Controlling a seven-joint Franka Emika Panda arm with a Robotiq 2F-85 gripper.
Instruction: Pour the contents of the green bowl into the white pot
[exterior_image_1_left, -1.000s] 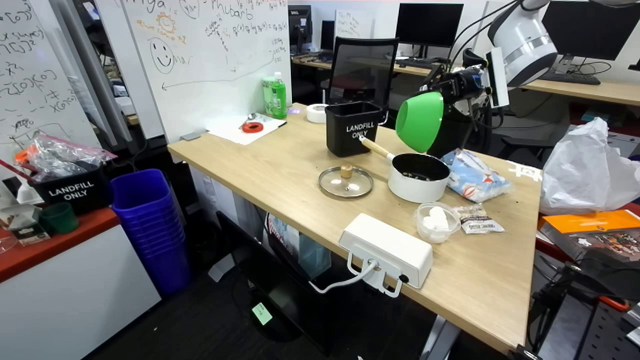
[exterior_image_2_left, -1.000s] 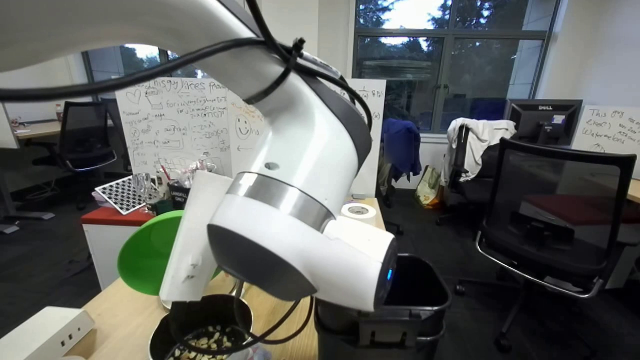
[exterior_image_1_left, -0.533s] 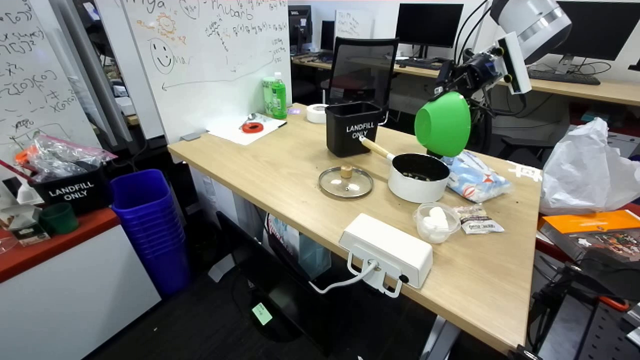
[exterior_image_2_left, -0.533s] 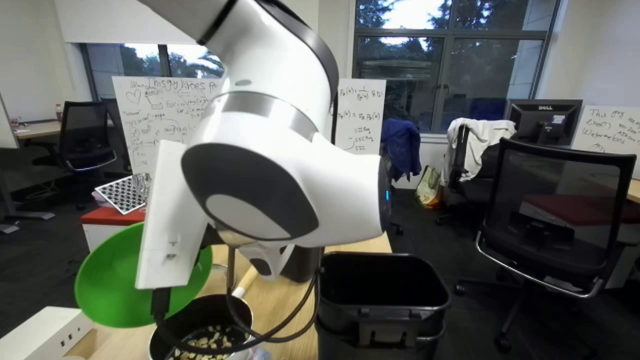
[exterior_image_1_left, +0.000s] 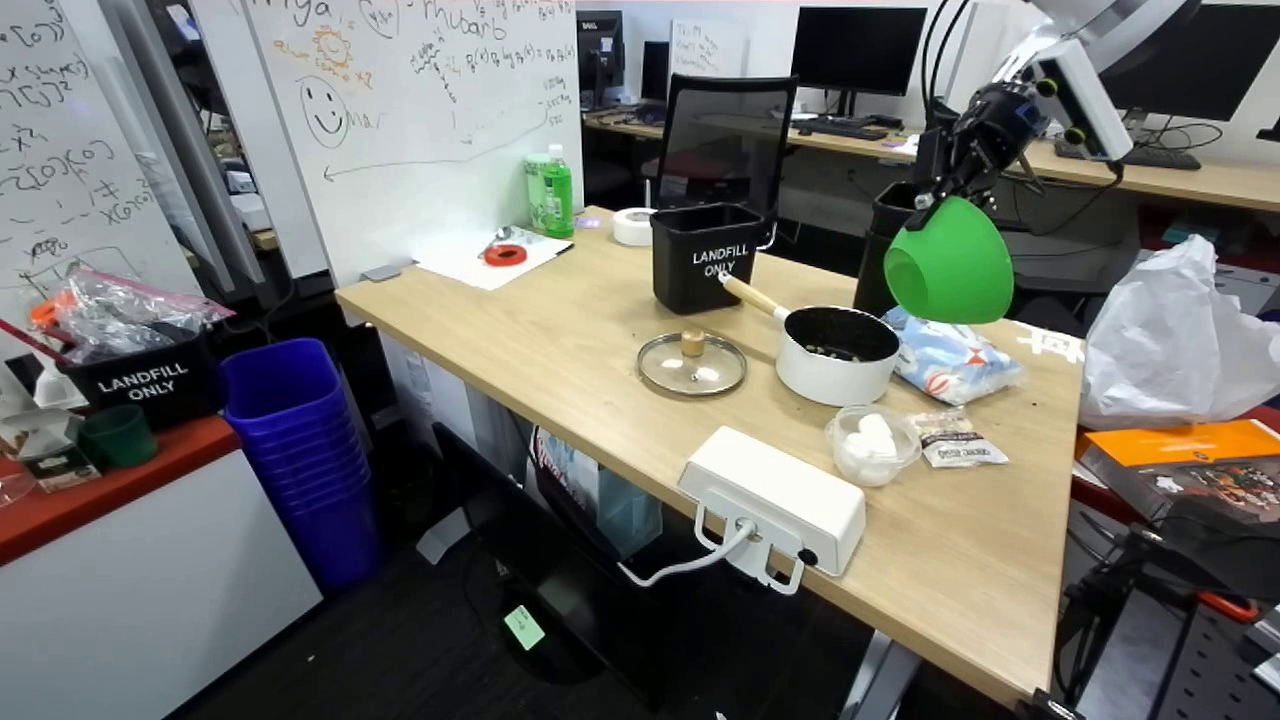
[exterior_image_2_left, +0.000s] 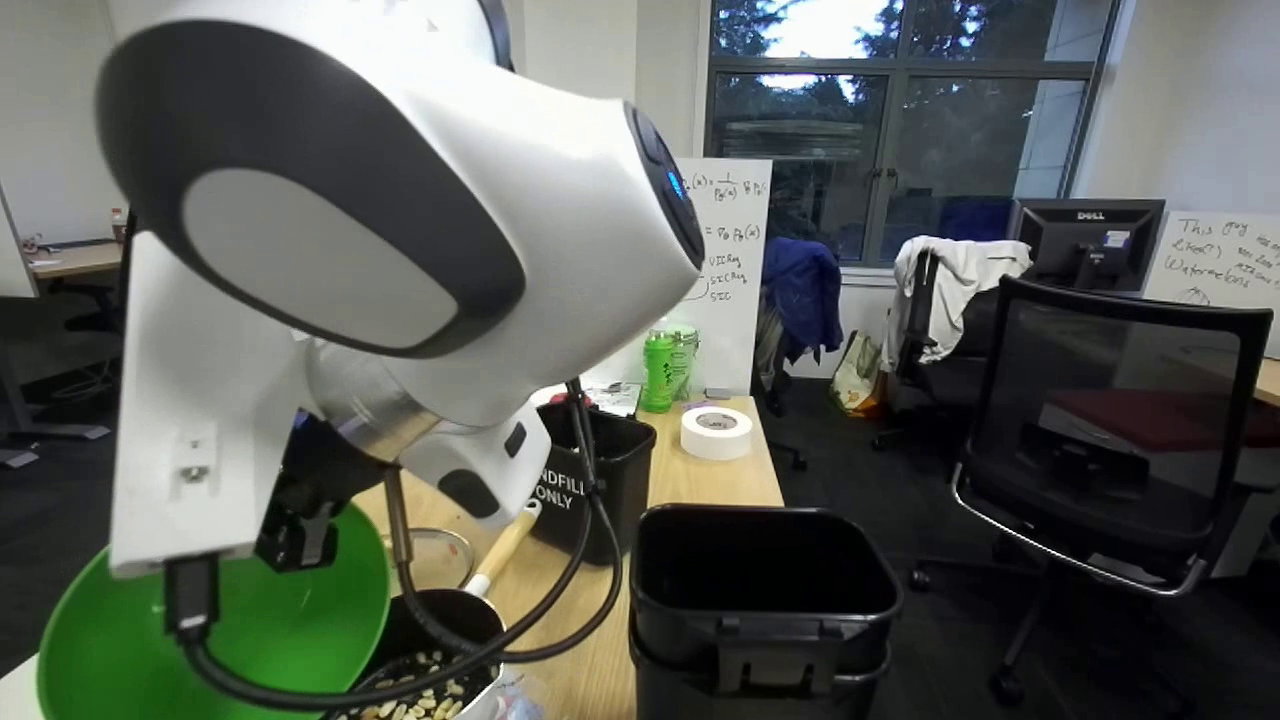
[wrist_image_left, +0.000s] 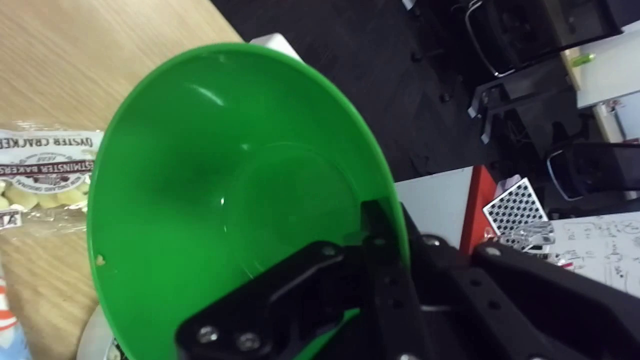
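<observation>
Plainly tilted, the glossy green bowl (wrist_image_left: 225, 170) has a pale speck (wrist_image_left: 100, 260) near its left rim in the wrist view, its right rim pinched in the gripper (wrist_image_left: 394, 220).

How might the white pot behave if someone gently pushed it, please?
The white pot would probably slide rather than tip, being short and broad on the tabletop. Pushed by its handle, it might swivel, since that juts from one side. The pale pieces inside would likely shift, as they look loose.
</observation>
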